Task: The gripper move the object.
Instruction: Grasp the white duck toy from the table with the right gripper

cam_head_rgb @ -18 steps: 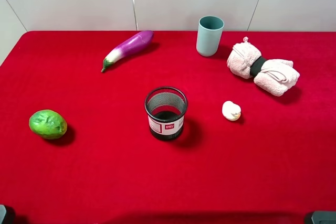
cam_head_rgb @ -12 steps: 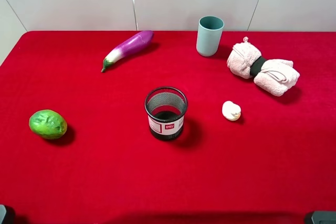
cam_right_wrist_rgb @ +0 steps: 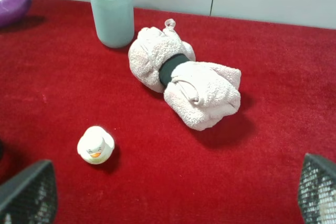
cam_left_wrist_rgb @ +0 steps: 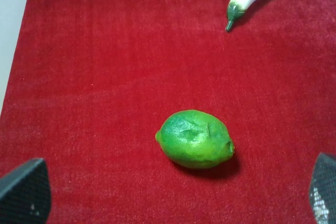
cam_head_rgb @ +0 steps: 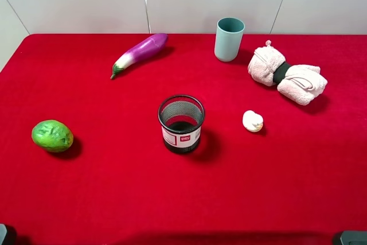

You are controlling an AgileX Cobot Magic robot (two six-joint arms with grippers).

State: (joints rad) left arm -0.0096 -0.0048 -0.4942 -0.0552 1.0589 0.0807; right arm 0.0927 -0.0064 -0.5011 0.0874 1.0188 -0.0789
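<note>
While nothing has shifted in these last moments, your object (cam_head_rgb: 252, 121) sits untouched on the red surface (cam_head_rgb: 275, 187), right of the mesh cup (cam_head_rgb: 181, 123) and apart from the pink towel (cam_head_rgb: 287, 74), so the move hasn't begun. It's squat, with no real long axis, and its orange-marked face looks toward the right wrist camera. The right pincer (cam_right_wrist_rgb: 173, 195) hangs short of it, fingers spread wide and empty. The left pincer (cam_left_wrist_rgb: 173, 195), likewise spread, faces the green fruit (cam_left_wrist_rgb: 195, 139).
</note>
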